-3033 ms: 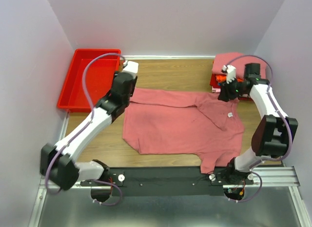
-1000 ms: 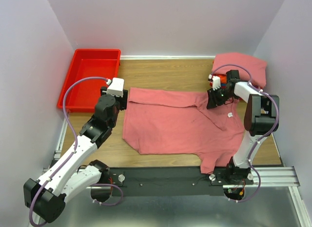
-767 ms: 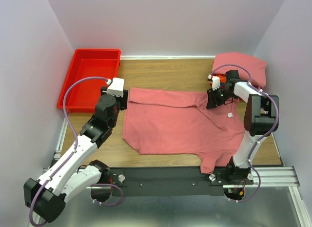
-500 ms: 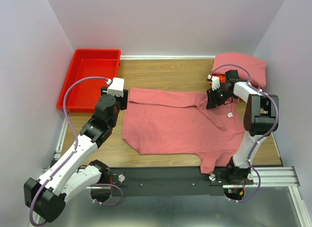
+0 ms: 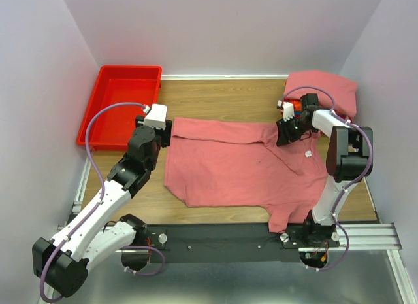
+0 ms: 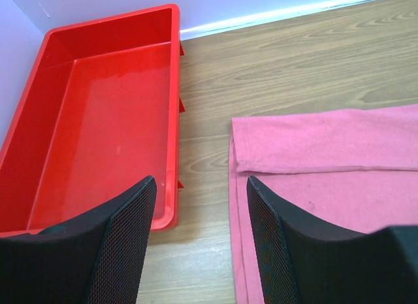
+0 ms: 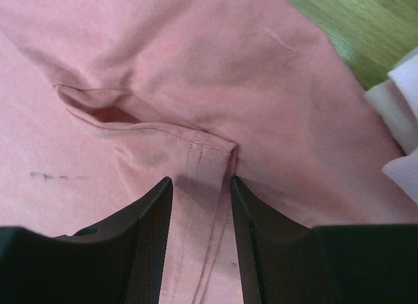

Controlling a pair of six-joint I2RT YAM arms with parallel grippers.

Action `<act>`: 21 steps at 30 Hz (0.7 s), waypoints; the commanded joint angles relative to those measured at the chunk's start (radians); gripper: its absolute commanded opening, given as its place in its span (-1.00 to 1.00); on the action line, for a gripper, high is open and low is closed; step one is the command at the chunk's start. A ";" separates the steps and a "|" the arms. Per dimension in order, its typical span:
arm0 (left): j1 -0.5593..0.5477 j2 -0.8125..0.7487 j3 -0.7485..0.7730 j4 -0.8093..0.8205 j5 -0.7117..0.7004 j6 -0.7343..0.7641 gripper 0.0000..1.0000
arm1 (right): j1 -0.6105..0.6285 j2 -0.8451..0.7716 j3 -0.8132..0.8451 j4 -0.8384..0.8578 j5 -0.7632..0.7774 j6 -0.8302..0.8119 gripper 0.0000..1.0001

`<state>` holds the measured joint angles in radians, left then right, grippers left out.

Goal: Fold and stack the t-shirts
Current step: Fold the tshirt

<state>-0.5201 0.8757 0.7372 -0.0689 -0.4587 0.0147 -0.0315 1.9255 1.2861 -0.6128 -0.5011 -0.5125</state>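
Observation:
A large salmon-pink t-shirt (image 5: 235,163) lies spread on the wooden table, its white neck tag (image 5: 307,155) at the right and its far edge folded over. My left gripper (image 5: 164,132) is open and empty, high over the shirt's far-left corner; in the left wrist view (image 6: 200,183) bare wood and the shirt's edge (image 6: 313,167) lie between its fingers. My right gripper (image 5: 285,134) is open and pressed down on the shirt; in the right wrist view (image 7: 198,183) its fingers straddle a stitched hem fold (image 7: 209,153). Folded shirts are stacked (image 5: 323,91) at the back right.
A red plastic bin (image 5: 121,104) stands at the back left, just left of my left gripper; it also shows in the left wrist view (image 6: 98,121). A pale cloth edge of the stack (image 7: 398,121) lies right of my right gripper. Walls close in on three sides.
Over three seconds my left arm drew back and turned at the shirt's far-left corner, and my right gripper came down from the stack onto the shirt. In the last second nothing visibly moved.

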 commanded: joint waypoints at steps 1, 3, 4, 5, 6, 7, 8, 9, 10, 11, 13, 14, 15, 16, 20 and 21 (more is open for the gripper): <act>0.002 0.000 -0.004 0.026 0.012 -0.010 0.31 | 0.008 -0.020 -0.018 0.036 0.064 0.009 -0.05; 0.002 0.000 -0.002 0.026 0.014 -0.012 0.31 | 0.008 -0.022 -0.019 0.038 0.075 0.012 -0.05; 0.003 0.000 -0.002 0.026 0.014 -0.012 0.31 | 0.008 -0.020 -0.021 0.039 0.072 0.014 -0.05; 0.002 0.000 -0.002 0.026 0.014 -0.010 0.31 | 0.008 -0.019 -0.024 0.038 0.065 0.015 -0.05; 0.002 0.000 -0.002 0.026 0.014 -0.010 0.31 | 0.008 -0.013 -0.027 0.039 0.058 0.016 -0.05; 0.002 0.000 -0.004 0.026 0.012 -0.012 0.31 | 0.008 -0.013 -0.033 0.038 0.041 0.012 -0.06; 0.002 -0.001 -0.004 0.027 0.012 -0.010 0.31 | 0.011 -0.011 -0.036 0.038 0.032 0.011 -0.07; 0.003 -0.001 -0.004 0.026 0.012 -0.010 0.31 | 0.013 -0.010 -0.037 0.038 0.024 0.011 -0.09; 0.002 -0.001 -0.002 0.026 0.012 -0.012 0.31 | 0.016 -0.011 -0.042 0.036 0.012 0.011 -0.11; 0.002 -0.001 -0.004 0.026 0.012 -0.010 0.31 | 0.016 -0.013 -0.042 0.036 0.004 0.009 -0.13; 0.002 0.000 -0.004 0.027 0.014 -0.010 0.31 | 0.016 -0.019 -0.044 0.033 -0.008 0.009 -0.21; 0.002 0.000 -0.004 0.026 0.014 -0.010 0.31 | 0.016 -0.019 -0.044 0.031 -0.017 0.009 -0.34; 0.002 0.000 -0.004 0.026 0.014 -0.010 0.31 | 0.016 -0.023 -0.044 0.027 -0.022 0.009 -0.41; 0.002 -0.001 -0.004 0.026 0.014 -0.012 0.31 | 0.016 -0.034 -0.045 0.025 -0.025 0.008 -0.48; 0.002 -0.003 -0.004 0.024 0.014 -0.010 0.31 | 0.016 -0.091 -0.062 0.018 -0.039 0.003 -0.77; 0.002 -0.001 -0.004 0.026 0.015 -0.010 0.31 | 0.016 -0.101 -0.071 0.010 -0.046 0.002 -0.80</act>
<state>-0.5201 0.8757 0.7372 -0.0689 -0.4587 0.0147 -0.0250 1.8996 1.2419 -0.5766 -0.4995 -0.5045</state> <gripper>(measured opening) 0.656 0.126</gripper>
